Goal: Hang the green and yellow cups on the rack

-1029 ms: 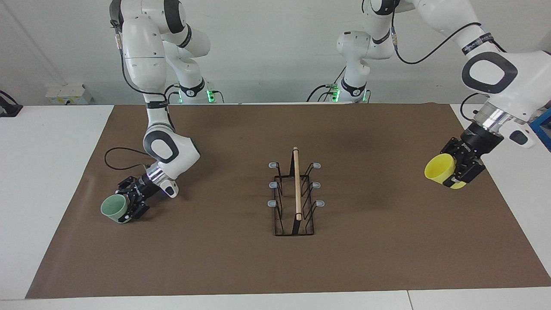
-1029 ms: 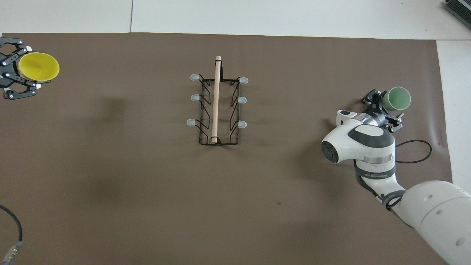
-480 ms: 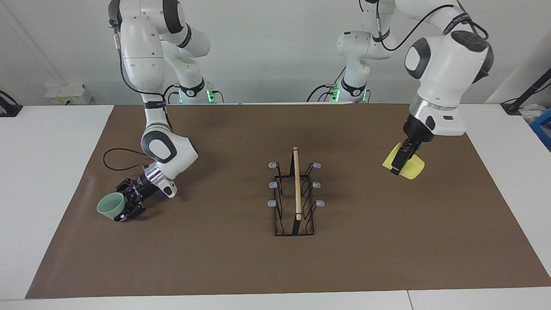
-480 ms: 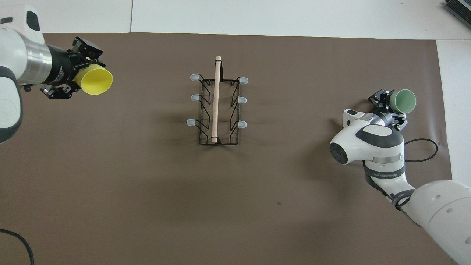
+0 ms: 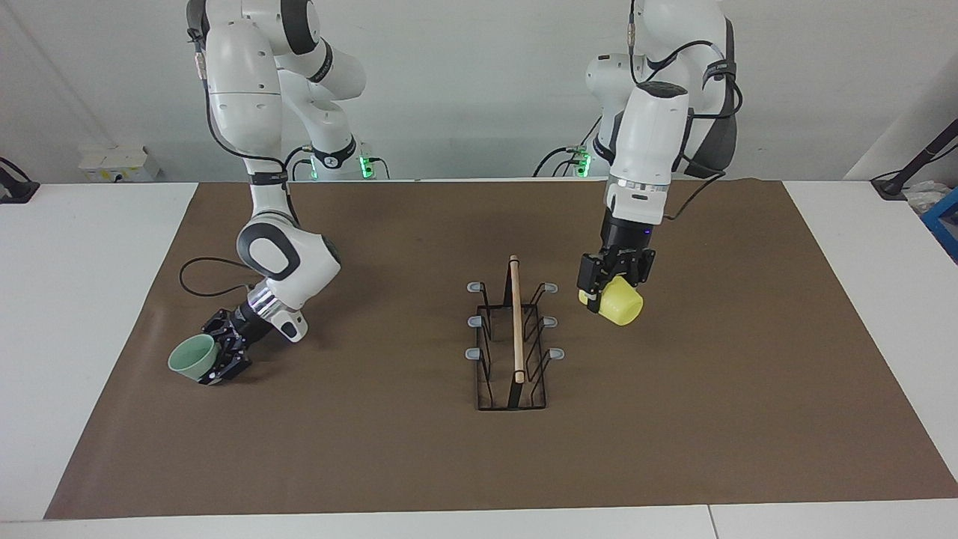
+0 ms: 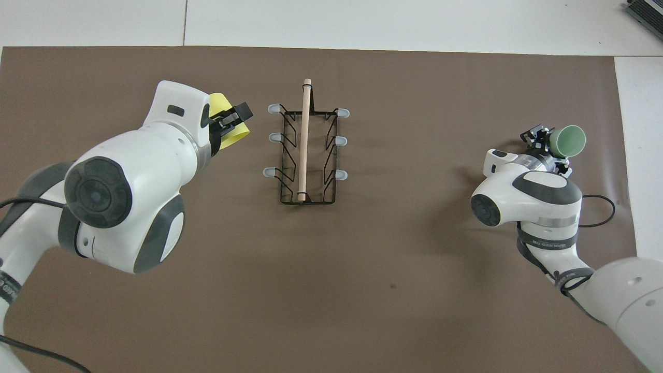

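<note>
In the facing view, the yellow cup [image 5: 620, 305] is gripped by the left gripper [image 5: 608, 283] and held in the air just beside the rack [image 5: 513, 337] at the left arm's end, mouth turned toward the rack's side; the carrying step is judged in hand, and next the mouth must be turned onto a prong [image 5: 551, 287]. The green cup [image 5: 188, 362] is clenched by the right gripper [image 5: 223, 355] low over the mat [image 5: 673, 419]. In the overhead view, the rack's [image 6: 305, 150] wooden bar [image 6: 303, 139] is seen running away from the robots, and the green cup [image 6: 566, 141] points its mouth away from the rack
</note>
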`<state>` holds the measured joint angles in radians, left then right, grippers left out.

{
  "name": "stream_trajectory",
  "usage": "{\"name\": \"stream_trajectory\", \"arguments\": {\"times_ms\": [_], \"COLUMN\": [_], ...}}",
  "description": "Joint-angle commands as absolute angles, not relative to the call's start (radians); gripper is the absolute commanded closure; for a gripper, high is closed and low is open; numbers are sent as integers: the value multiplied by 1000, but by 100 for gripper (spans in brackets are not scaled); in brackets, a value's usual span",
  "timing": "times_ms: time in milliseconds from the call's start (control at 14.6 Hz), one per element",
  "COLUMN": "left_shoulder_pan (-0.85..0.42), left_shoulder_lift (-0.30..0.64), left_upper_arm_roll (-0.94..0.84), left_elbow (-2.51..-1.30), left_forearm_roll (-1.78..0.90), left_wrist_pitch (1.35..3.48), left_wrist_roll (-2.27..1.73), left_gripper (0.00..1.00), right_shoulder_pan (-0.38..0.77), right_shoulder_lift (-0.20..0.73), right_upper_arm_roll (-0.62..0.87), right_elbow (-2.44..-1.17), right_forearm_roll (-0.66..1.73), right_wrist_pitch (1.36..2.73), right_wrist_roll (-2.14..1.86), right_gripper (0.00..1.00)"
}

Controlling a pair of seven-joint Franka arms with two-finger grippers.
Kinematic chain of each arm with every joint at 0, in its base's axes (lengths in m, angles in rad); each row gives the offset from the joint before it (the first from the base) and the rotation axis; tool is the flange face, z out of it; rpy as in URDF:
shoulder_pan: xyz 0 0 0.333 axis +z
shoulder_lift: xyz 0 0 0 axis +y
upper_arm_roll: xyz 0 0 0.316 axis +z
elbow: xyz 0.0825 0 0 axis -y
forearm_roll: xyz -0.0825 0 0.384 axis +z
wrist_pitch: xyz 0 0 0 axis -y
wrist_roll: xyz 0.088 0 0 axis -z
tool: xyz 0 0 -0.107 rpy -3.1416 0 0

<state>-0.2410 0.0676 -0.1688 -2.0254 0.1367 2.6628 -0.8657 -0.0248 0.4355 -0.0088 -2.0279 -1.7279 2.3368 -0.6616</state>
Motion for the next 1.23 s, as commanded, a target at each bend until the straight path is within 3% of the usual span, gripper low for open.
{"name": "stream_trajectory", "arguments": {"times_ms": [0,274,549,960,1029,1166], "left_shoulder_pan": [-229,-232,-230,-229,-230,-229], "left_shoulder_lift": [23,12,-3,-23,-25,-29], "left_upper_arm_roll": [-198,-230,-270,-293,-296,-304], "left_elbow": [-2149,-2256,-2284,-2309,-2306,-2304], "left_forearm_roll": [190,195,195,198,198,198], "left_wrist_pitch": [2814,2962,2965,2890,2860,2835], "left_wrist_roll": [-861,-861,-861,-865,-862,-861], "left_gripper": [100,100,100,100,96,65], "right_shoulder_pan": [-116,-121,-118,-120,-123,-138], "right_shoulder_lift": [362,270,203,170,158,126], "right_upper_arm_roll": [2,5,20,94,94,91], "right_elbow": [-2039,-2081,-2094,-1904,-1884,-1871], "right_forearm_roll": [-1628,-1574,-1186,-593,-498,-285], "right_wrist_pitch": [2509,2548,2531,2156,2111,2068], "right_wrist_roll": [-793,-827,-1055,-1341,-1351,-1390], "right_gripper": [60,60,60,60,61,61]}}
